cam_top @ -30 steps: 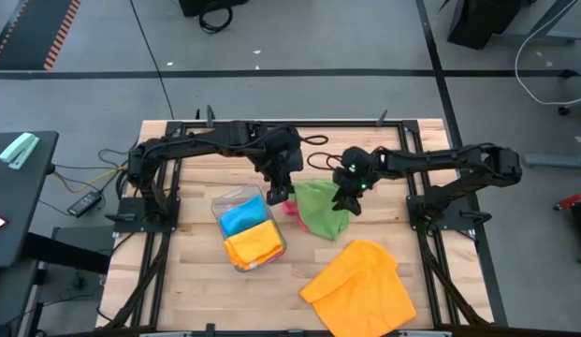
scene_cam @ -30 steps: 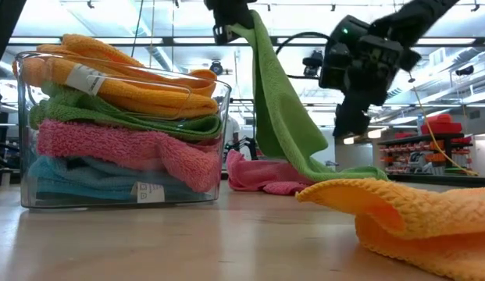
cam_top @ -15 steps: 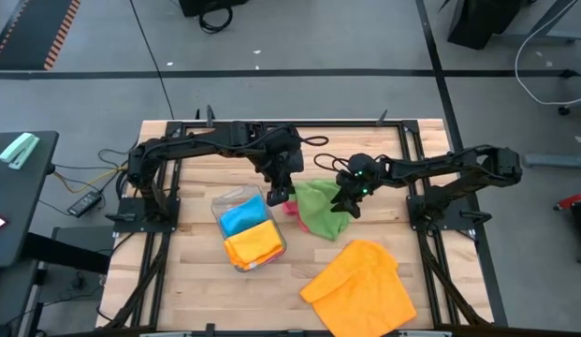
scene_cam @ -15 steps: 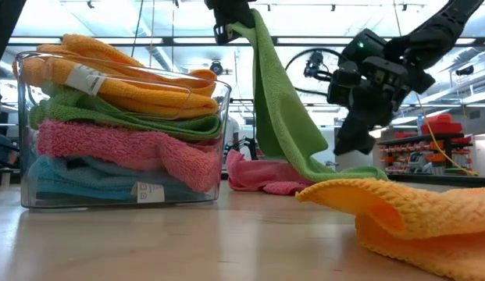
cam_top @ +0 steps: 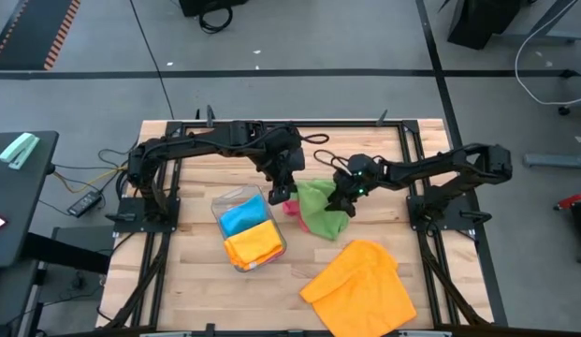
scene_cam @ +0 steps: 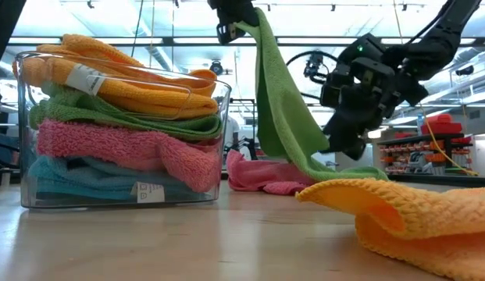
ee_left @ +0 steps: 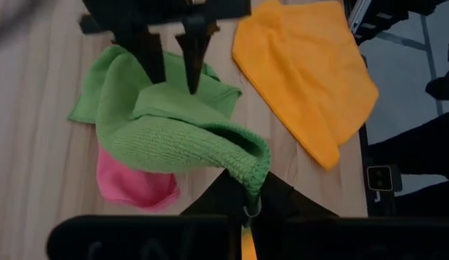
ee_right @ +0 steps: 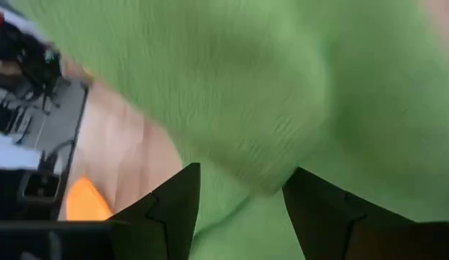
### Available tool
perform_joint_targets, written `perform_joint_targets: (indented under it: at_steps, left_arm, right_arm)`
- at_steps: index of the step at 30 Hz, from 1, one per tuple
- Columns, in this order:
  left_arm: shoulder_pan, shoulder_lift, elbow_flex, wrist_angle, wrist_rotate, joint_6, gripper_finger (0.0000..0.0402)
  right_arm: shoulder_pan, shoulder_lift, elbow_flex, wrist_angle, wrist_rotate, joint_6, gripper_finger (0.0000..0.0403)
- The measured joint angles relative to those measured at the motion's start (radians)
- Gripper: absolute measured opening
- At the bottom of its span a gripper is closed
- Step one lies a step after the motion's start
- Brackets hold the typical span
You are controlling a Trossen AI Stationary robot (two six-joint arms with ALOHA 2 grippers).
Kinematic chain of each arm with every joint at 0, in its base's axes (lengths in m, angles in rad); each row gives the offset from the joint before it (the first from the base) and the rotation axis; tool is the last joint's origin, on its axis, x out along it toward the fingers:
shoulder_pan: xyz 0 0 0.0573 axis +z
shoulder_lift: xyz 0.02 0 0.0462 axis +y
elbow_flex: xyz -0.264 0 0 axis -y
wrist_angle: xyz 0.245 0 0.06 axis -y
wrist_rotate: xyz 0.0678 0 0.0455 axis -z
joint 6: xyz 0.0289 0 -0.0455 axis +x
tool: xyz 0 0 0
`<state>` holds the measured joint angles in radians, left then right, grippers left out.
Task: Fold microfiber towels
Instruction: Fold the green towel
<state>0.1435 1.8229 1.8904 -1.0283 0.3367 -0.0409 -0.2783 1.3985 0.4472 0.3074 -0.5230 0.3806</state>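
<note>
Left gripper (scene_cam: pixel 236 22) pinches a corner of the soft green microfiber towel (scene_cam: pixel 285 117), hoisting it above the table; right gripper (ee_right: pixel 238 195), fingers spread, closes on the limp, light hanging fold; take the free edge.

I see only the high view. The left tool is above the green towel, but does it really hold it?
Observer: Yes. In the low view the left tool is shut on a corner of the green towel, which hangs down to the table.
Operator: And the right tool?
Observer: The right tool is open, its fingers on either side of a fold of that towel.
Operator: Is anything under the green one?
Observer: A pink towel lies partly beneath it.
</note>
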Motion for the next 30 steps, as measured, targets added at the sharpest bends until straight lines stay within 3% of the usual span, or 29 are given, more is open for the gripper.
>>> perform_joint_targets:
  at_steps: [6,10,16,24,30]
  left_arm:
    - [0.002,0.000,0.000,0.005,0.000,-0.015,0.0011]
    - [0.002,0.000,0.000,0.005,0.000,-0.022,0.0024]
    - [0.002,0.000,0.000,0.006,0.000,-0.025,0.0008]
    - [-0.001,-0.002,0.000,0.003,0.000,-0.032,0.0023]
    - [-0.004,-0.002,0.000,0.012,0.000,-0.048,0.0008]
  right_arm:
    - [0.035,0.033,0.021,0.089,-0.036,0.045,0.0202]
    - [0.049,-0.019,0.050,0.096,-0.056,0.049,0.0202]
    - [0.048,-0.089,0.079,0.099,-0.004,-0.004,0.0202]
    - [0.008,-0.079,0.078,-0.163,0.016,-0.036,0.0202]
    - [-0.037,-0.050,0.046,-0.176,0.023,-0.051,0.0202]
